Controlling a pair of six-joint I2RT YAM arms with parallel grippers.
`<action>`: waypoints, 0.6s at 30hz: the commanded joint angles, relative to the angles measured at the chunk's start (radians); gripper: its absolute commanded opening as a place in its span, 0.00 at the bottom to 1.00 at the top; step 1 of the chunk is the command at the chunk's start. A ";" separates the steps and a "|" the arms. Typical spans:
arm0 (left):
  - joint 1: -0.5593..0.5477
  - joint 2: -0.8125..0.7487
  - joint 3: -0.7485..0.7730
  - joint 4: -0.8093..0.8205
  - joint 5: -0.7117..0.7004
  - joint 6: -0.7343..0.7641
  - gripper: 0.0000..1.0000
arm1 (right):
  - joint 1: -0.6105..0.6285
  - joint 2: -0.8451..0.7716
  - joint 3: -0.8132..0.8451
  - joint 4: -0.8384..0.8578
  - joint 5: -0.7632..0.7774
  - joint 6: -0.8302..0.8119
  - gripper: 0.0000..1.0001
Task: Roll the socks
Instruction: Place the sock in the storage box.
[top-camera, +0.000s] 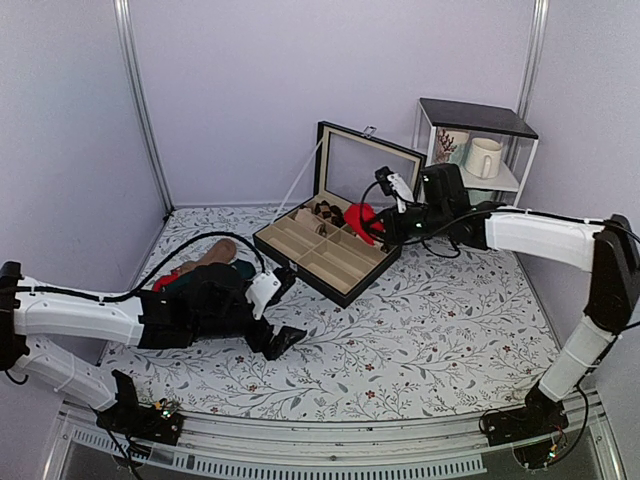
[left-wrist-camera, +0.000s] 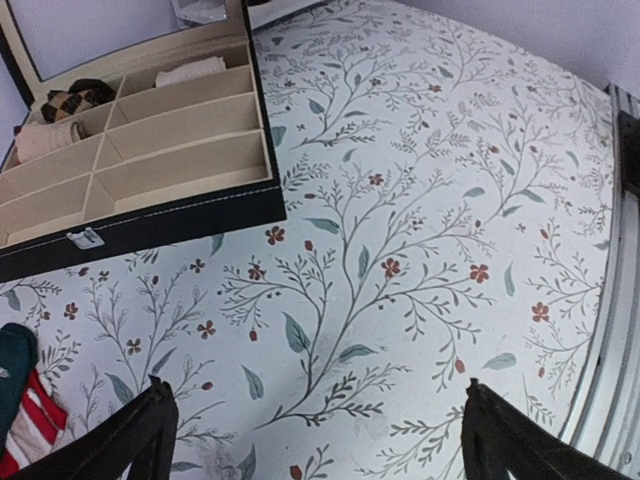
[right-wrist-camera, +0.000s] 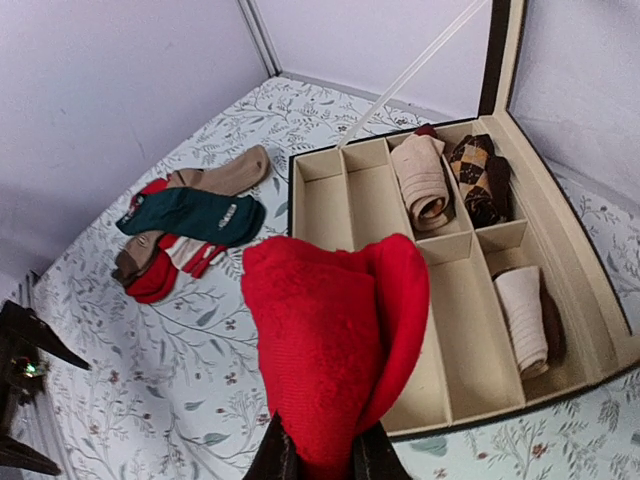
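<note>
Nearest the arm bases, low over the white leaf-and-flower printed tablecloth, the left gripper is released, its dark fingers spread wide with nothing between them. Just beyond it lies a loose pile: a dark green sock, a brown sock and a red-and-white striped sock. Farther back sits a black divided box with beige lining, lid raised. Its compartments hold a rolled beige sock, a brown argyle roll and a cream roll. Above the box, the right gripper is clenched on the bright red fuzzy sock bundle, held in the air, clear of the compartments. Behind stands a small black-topped white shelf with a cream mug.
</note>
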 joint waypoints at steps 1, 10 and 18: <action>0.040 -0.018 0.026 -0.028 0.028 0.016 0.99 | -0.024 0.197 0.158 -0.053 0.021 -0.219 0.00; 0.069 -0.025 -0.027 0.037 0.044 0.046 0.99 | -0.064 0.428 0.298 0.048 0.058 -0.367 0.00; 0.099 -0.027 -0.053 0.060 0.081 0.060 0.99 | -0.066 0.531 0.350 0.048 0.128 -0.443 0.00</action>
